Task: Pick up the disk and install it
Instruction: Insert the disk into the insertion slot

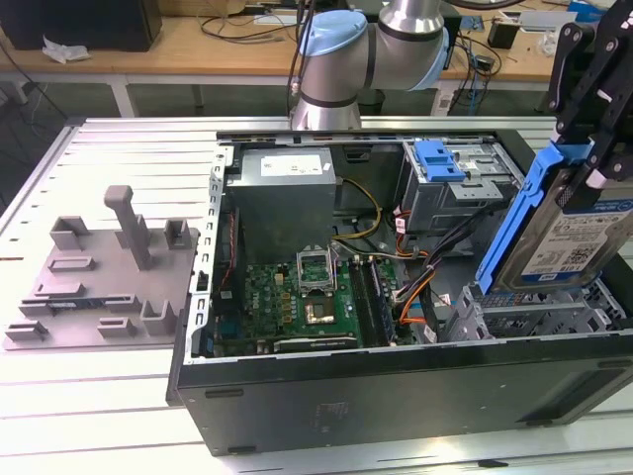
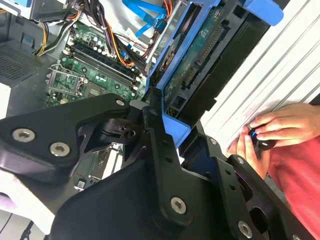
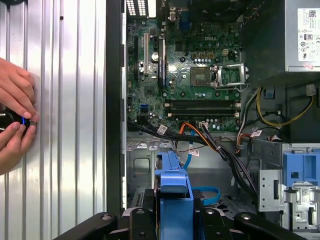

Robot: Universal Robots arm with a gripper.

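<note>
The disk [image 1: 569, 237], a silver drive with a white-and-blue label in a blue carrier frame, hangs tilted at the exterior view's right. It is above the metal drive cage [image 1: 524, 312] at a corner of the open computer case [image 1: 396, 396]. My black gripper [image 1: 586, 148] comes down from above and is shut on the carrier's upper end. In the second wrist view the fingers [image 2: 155, 130] clamp the blue frame of the disk [image 2: 200, 65], whose circuit-board side shows. In the first wrist view the carrier's edge [image 3: 172, 195] sticks out from the gripper [image 3: 172, 225] over the case floor.
Inside the case are the motherboard [image 1: 297, 297], a grey power-supply box [image 1: 287, 198], cable bundles [image 1: 415, 287] and an upper bay with a blue clip [image 1: 440, 163]. A grey fixture plate [image 1: 99, 277] lies at the exterior view's left. A person's hands [image 3: 15, 120] hold a small black object beside the case.
</note>
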